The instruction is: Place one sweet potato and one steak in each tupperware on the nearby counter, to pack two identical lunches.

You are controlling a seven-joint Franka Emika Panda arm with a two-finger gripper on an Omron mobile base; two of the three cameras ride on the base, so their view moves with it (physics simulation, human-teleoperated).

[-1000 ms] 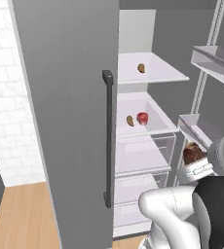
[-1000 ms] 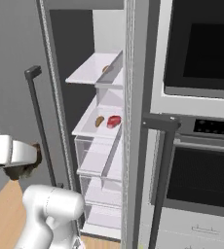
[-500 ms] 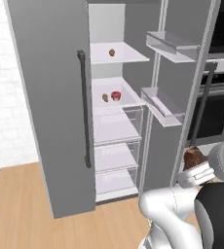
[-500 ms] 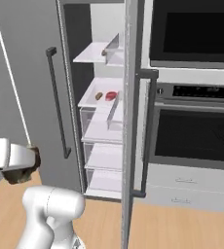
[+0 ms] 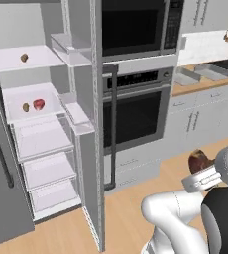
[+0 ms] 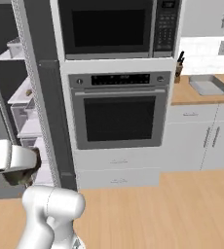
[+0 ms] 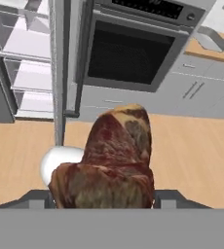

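One steak [image 7: 109, 165] sits clamped in my claw [image 7: 104, 199], held low in front of the oven [image 6: 118, 114]. Two tupperware trays [image 5: 188, 77] lie on the counter [image 5: 205, 85] right of that oven. I see a sweet potato [image 5: 26, 107] on a fridge shelf left of it.

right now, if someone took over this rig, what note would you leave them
Gripper: shut on the steak, carried low in front of the base.
Fridge open: one sweet potato on the top shelf, another on the shelf below beside a red item.
Two tupperware trays sit on the counter right of the oven; both look empty.
Done: one steak picked.
Left: place it, then the rest.
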